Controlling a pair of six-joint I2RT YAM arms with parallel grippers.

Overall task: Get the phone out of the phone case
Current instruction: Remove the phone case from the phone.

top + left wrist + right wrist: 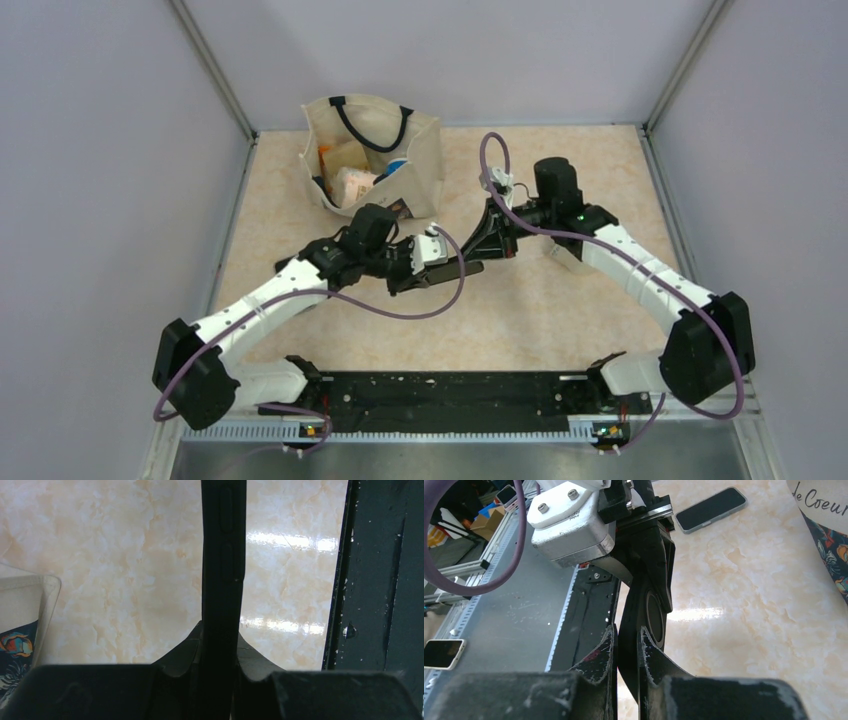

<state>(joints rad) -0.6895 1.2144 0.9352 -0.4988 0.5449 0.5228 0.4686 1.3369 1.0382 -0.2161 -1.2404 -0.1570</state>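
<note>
Left jaws clench one end of the phone case [222, 580], which spans between both pairs above the surface [125, 580]; right jaws pinch its opposite end. Phone apparently seated inside. Next, the right must peel the rim away while the left holds firm.

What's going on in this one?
Both arms hold a black phone case up between them, above the table. The left gripper is shut on one end and the right gripper is shut on a thin edge of it. Whether a phone is inside cannot be told; a loose phone lies flat on the table.
</note>
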